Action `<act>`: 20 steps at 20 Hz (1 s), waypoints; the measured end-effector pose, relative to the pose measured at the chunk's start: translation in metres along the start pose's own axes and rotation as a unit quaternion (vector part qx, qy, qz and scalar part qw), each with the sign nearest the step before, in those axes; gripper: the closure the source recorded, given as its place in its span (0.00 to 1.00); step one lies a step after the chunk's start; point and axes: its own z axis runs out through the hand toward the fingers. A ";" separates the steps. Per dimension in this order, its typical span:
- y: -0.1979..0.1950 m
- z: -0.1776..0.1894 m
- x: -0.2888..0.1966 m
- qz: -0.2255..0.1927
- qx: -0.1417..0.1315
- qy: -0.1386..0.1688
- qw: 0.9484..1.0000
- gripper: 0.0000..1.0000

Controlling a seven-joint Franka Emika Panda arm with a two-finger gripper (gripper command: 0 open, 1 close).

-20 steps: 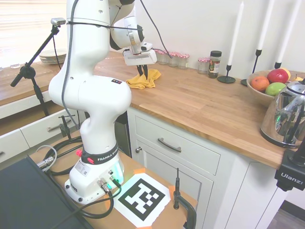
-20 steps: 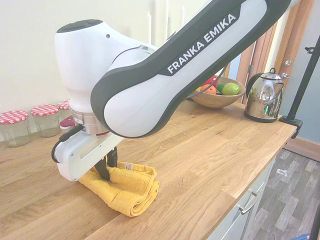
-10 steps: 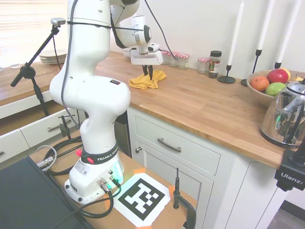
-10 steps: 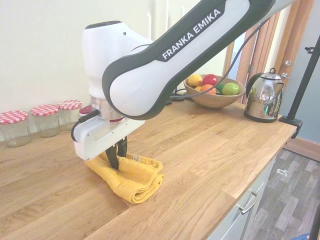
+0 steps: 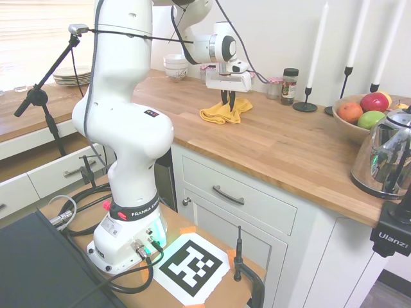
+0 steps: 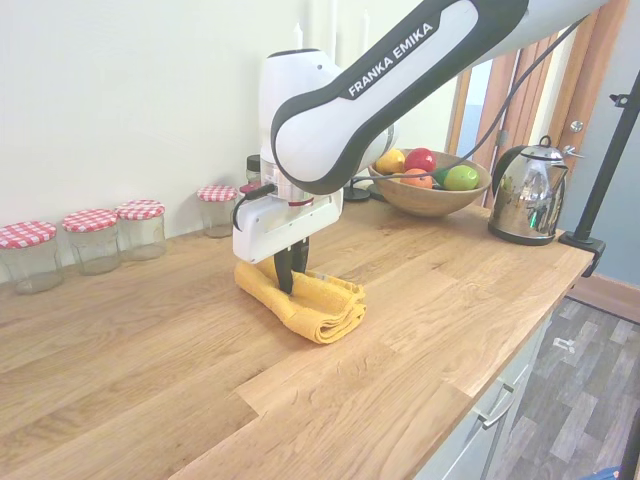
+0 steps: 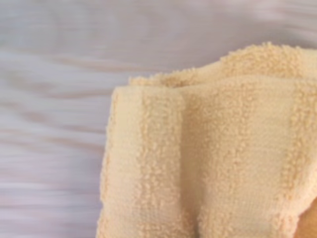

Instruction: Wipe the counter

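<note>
Hand [image 5: 227, 100] points straight down over the bench [image 5: 282, 144], fingers pinched together on the folded yellow towel [image 5: 224, 113]. Same grip in the second exterior view: hand [image 6: 286, 281] clenched on the towel [image 6: 310, 301], dark fingers [image 6: 284, 268] sunk into the top fold near its back edge. The towel lies flat on the wood directly beneath the hand, its bulk spread to the front-edge side of the fingers. Wrist view shows only towel [image 7: 213, 158] terry, folded with a ridged border, against blurred wood [image 7: 54, 99] on one side.

Bench: long warm-brown planked top on white cabinets; the drawer [image 5: 237, 196] with a metal handle sits below the front edge, below and toward the kettle side of the hand.

Behind the hand, against the wall: glass jars with red-checked lids [image 6: 92, 240], one more jar [image 6: 217, 209] closer to the hand, and a dark-capped spice jar [image 5: 289, 86]. In the first exterior view a stack of white bowls [image 5: 174, 65] stands behind the arm, on the side away from the kettle.

Farther along the bench from the hand, well apart: a black candle holder with a white candle [image 5: 310, 80], a wooden fruit bowl [image 6: 431, 190] with red, orange and green fruit, then a shiny metal kettle [image 6: 527, 192] near the far end. A stack of plates [image 5: 71, 76] lies on the bench at the window end.
</note>
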 end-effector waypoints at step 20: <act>0.179 0.014 0.137 0.084 0.027 -0.026 0.996 1.00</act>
